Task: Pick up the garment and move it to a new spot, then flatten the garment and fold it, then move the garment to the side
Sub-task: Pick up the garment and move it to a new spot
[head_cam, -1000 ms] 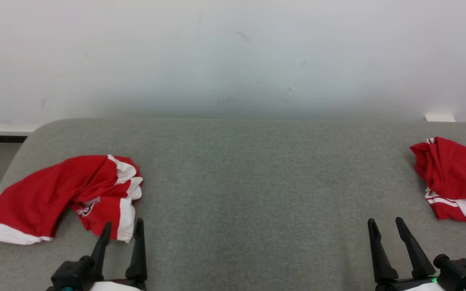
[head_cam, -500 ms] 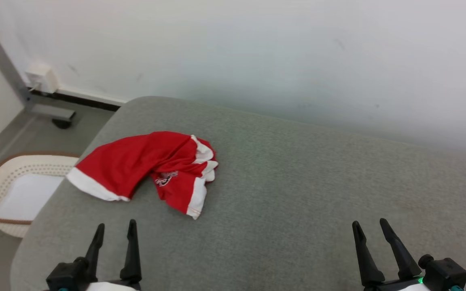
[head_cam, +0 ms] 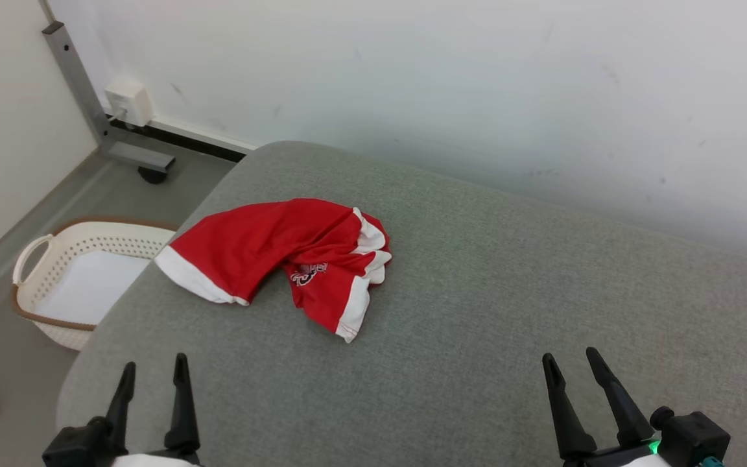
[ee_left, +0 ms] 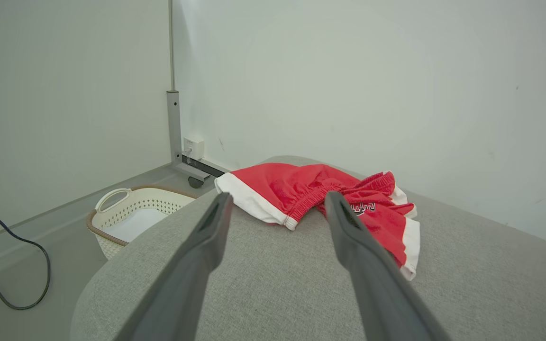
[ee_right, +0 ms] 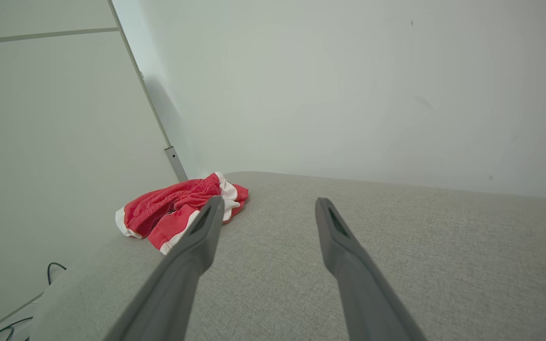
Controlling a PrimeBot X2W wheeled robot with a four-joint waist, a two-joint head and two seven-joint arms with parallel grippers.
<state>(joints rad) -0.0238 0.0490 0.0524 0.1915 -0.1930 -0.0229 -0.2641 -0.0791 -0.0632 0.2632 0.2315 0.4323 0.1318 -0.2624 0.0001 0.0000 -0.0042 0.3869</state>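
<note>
VIEW: your head view is swinging left, the cloth itself staying put | GARMENT: red-and-white garment [head_cam: 270,250] is lying crumpled near the left end of the worktop [head_cam: 477,292] | END EFFECTORS: left end effector [head_cam: 154,362] and right end effector [head_cam: 569,354] are hovering open, empty | PROGRESS: you are starting from zero; pickup, flattening, folding, side move all remaining

A grey fabric-covered counter with rounded corners [head_cam: 509,292] carries a crumpled red garment with white hems [head_cam: 250,243], bunched near the counter's far-left corner, with one white-banded hem lying close to the counter's left rim.
</note>
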